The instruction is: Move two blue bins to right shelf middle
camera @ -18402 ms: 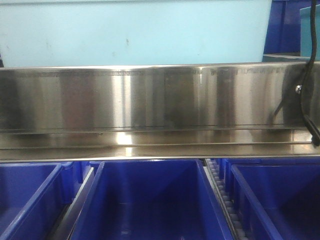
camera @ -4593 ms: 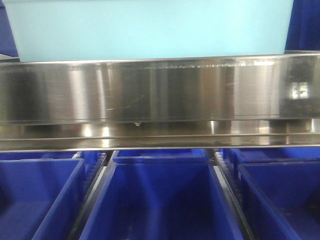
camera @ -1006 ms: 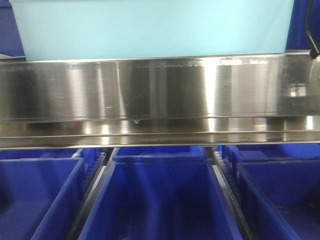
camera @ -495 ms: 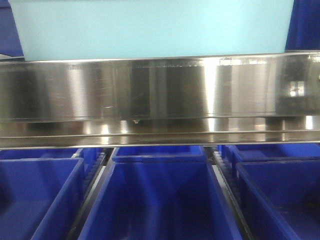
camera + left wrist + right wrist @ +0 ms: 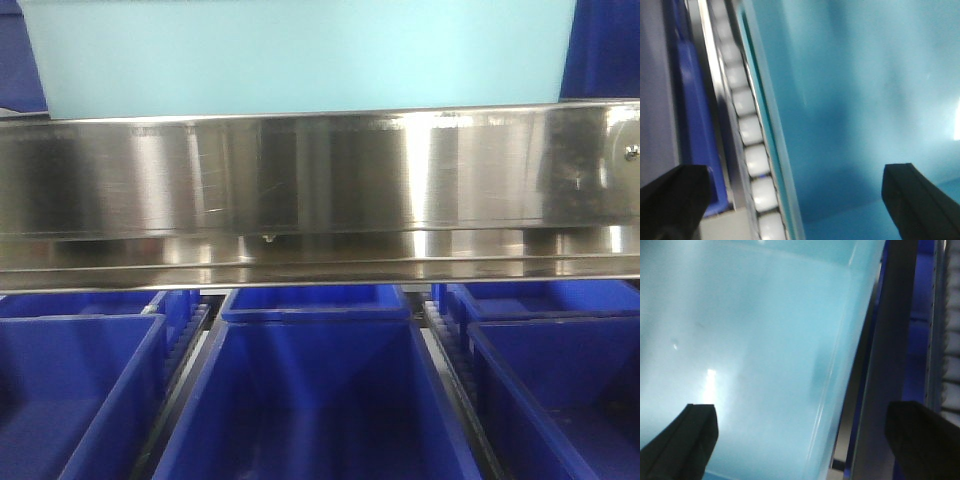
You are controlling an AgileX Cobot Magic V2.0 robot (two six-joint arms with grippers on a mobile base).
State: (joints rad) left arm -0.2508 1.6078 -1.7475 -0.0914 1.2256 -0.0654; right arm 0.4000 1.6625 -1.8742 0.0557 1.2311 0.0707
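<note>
A large light blue bin [image 5: 300,55] stands on the upper level behind the steel shelf rail [image 5: 320,180]. Three dark blue bins sit on the level below: left [image 5: 70,400], middle [image 5: 315,390] and right [image 5: 560,390]. In the left wrist view my left gripper [image 5: 795,200] is open, its jaws set wide either side of the light blue bin's left wall [image 5: 770,150]. My right gripper [image 5: 800,440] is open too, and its jaws straddle the same bin's right wall [image 5: 840,390]. Neither gripper touches a wall.
White rollers [image 5: 747,130] run along the track beside the light bin's left wall, with a dark blue bin edge [image 5: 692,115] beyond them. A grey steel upright [image 5: 885,390] and more rollers [image 5: 950,375] lie to the right of the bin.
The front view has shifted slightly. A black cable seen at its top right edge a second ago is gone. The light blue bin stays in place.
</note>
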